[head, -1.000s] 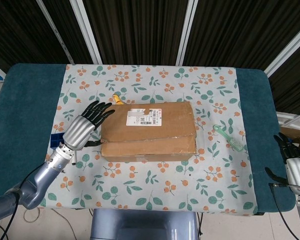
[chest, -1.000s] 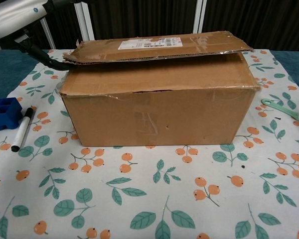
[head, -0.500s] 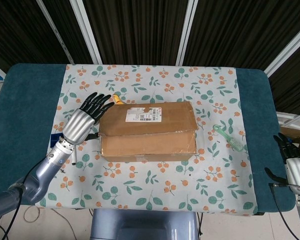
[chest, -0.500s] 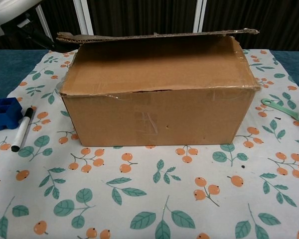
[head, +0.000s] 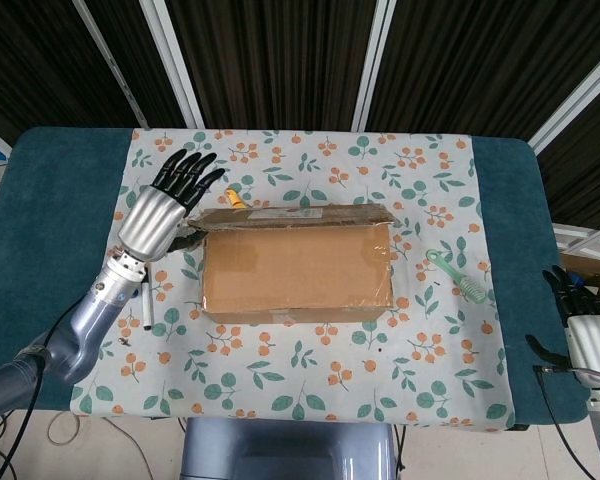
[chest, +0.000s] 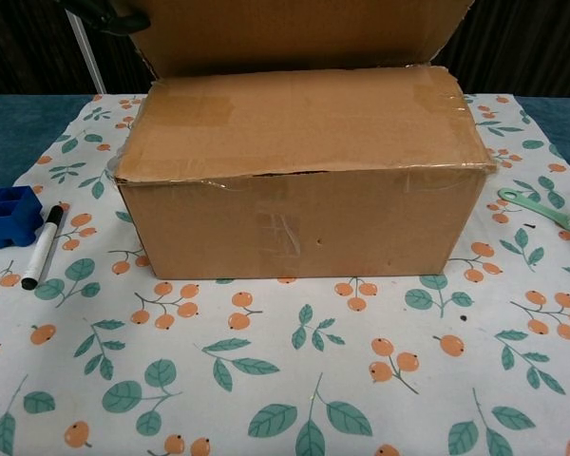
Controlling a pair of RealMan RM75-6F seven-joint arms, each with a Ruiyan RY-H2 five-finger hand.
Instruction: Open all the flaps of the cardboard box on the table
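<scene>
Floral-print cloth (head: 310,375) covers the table; the brown cardboard box (chest: 299,204) sits at its centre. Left hand (head: 162,208), fingers spread, props the raised far flap (chest: 294,33) at its left end without gripping. Right hand (head: 582,325) rests open, well apart. Corrugated flaps are probably light and stiff; lift by the free edge.

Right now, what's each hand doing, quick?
Left hand: open, fingers spread, beside the raised far flap.
Right hand: open, holding nothing.
</scene>
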